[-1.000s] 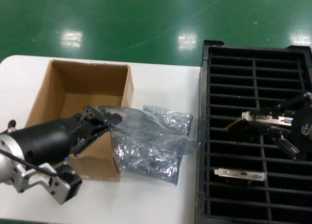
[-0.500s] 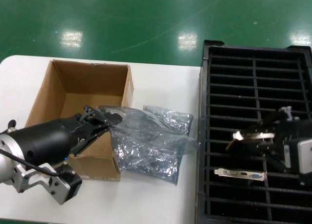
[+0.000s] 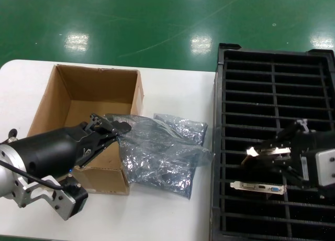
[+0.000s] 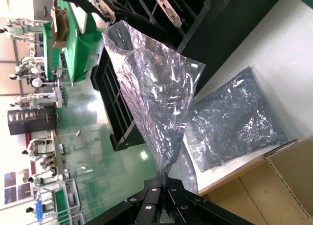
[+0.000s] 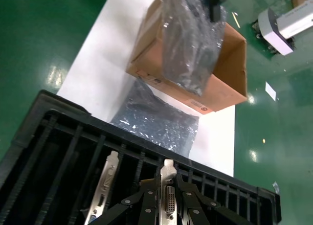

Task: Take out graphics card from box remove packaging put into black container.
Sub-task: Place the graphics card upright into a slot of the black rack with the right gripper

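**Card going into the slotted tray, empty bag hanging from the other arm**

Head view first: the right gripper (image 3: 269, 156) is over the black container (image 3: 272, 84), on the right side of the white bench (image 3: 172, 209). Its fingers are clamped on the graphics card (image 3: 268, 151), and the silver bracket end is the bit you can see, sitting just above the slots. A few rows nearer the robot there's a second card (image 3: 257, 187) already standing in a slot. On the left, the left gripper (image 3: 112, 129) sits over the near right part of the box (image 3: 78, 99), fingers pinched on the packaging (image 3: 157, 157), which drapes out over the box's right wall and hangs above the bench. Another bag (image 3: 183, 127) lies flat just behind it.

Left wrist view: the fingers (image 4: 159, 198) are squeezed tight on one corner of the packaging (image 4: 151, 93), and the bag hangs open and crinkly away from them. The other bag (image 4: 234, 122) lies on the bench beside the box edge (image 4: 288, 181).

Right wrist view: the fingers (image 5: 146, 205) grip either side of the graphics card (image 5: 168, 186), bracket upright between the slot ribs of the black container (image 5: 44, 137). The second card (image 5: 105, 183) stands a few slots over. Farther off are the box (image 5: 220, 73) and the hanging packaging (image 5: 190, 44).
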`<action>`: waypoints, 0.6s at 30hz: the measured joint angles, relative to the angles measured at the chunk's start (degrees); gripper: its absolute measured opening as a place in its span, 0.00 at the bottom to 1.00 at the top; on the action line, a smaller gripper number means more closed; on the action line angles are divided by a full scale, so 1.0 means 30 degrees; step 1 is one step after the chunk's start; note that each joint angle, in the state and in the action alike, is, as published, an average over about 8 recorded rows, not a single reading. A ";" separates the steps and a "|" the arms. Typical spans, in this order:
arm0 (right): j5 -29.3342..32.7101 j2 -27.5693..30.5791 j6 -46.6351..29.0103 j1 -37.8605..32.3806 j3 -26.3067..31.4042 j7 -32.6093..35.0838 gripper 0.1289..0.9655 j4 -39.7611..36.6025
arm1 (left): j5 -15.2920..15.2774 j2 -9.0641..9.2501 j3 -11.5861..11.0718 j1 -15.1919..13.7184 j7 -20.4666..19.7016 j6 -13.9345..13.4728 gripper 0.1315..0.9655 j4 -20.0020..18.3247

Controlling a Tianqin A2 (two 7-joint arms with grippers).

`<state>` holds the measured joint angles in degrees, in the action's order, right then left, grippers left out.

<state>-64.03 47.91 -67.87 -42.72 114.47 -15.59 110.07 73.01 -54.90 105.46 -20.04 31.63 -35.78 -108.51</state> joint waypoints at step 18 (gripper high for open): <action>0.0248 -0.0651 -0.0307 -0.0786 0.0186 -0.0098 0.06 -0.1774 | 0.0000 0.0001 -0.0001 0.0000 -0.0001 -0.0001 0.01 0.0000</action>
<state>-63.29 45.96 -68.79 -45.08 115.03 -15.88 104.74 73.01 -54.89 105.46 -20.03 31.63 -35.78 -108.51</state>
